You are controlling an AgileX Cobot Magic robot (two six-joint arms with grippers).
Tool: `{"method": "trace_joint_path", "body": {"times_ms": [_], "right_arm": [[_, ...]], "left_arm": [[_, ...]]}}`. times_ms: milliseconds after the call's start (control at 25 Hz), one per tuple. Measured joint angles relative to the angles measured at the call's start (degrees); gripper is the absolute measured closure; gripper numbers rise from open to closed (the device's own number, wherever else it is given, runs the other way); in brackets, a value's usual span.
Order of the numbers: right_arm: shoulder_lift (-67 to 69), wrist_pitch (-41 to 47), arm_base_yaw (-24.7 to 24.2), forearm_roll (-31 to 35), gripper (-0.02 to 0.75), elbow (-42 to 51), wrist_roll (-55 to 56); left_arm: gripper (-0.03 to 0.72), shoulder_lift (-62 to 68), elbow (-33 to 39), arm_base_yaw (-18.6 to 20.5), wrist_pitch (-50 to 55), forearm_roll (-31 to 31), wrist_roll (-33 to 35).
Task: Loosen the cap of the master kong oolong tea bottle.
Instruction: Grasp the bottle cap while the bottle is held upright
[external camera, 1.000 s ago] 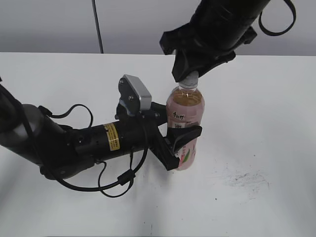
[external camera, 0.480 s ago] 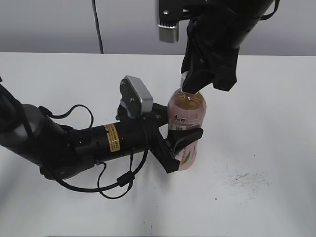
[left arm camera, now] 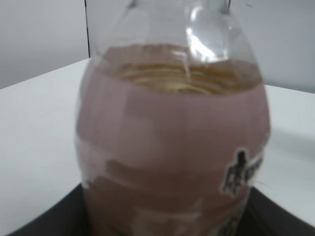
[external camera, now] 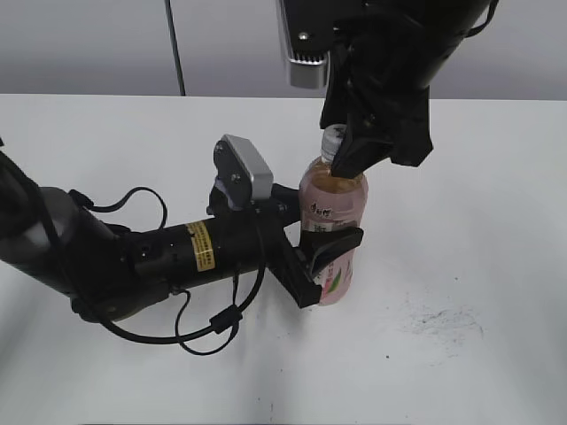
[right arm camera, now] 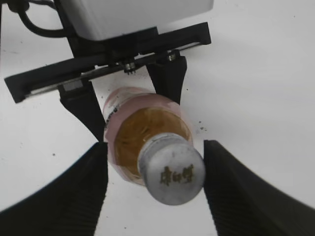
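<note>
Exterior view: the white table [external camera: 496, 221] carries the upright master kong oolong tea bottle [external camera: 332, 221], clamped at its lower body by the left gripper [external camera: 323, 257]. The right gripper [right arm camera: 155, 184] is spread wide — fingers [right arm camera: 74, 191] either side of the cap [right arm camera: 172, 169], not touching.

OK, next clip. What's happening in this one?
Two arms are working on one tea bottle standing on a white table. The left gripper is clamped around the bottle's labelled body, holding it upright. The right gripper hangs over the neck with its fingers spread on either side of the cap, not touching it. The cap sits on the bottle; whether it has been loosened can't be told.
</note>
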Motion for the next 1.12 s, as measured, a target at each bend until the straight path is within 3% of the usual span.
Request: {"method": "trace_joint_path", "body": {"times_ms": [80,200,400,600,800,1120], "right_arm": [[0.0,0.1,0.0,1.4,0.246,0.1,2.9],[-0.2,-0.5,0.0,3.4,0.206,0.1,14.0],[-1.7,-2.1,0.0,4.3,0.197,0.0,44.2],[-2.1,0.8,0.0,-1.3,0.211,-0.5,74.4],[-2.1,2.7,0.0,-1.2,0.259,-0.5,80.7],[-1.2,-1.0,0.0,-0.4,0.269,-0.6,84.2]], "left_arm": [[0.300,0.1,0.0,0.0,-0.1,-0.1,-0.2],[0.300,0.1,0.0,0.0,-0.2,-0.1,-0.2],[0.300,0.1,0.0,0.0,-0.2,0.0,-0.1],[0.300,0.1,0.0,0.0,-0.2,-0.5,-0.6],[0.300,0.1,0.0,0.0,-0.2,-0.6,-0.6],[0.300,0.1,0.0,0.0,-0.2,-0.6,-0.7]]}}
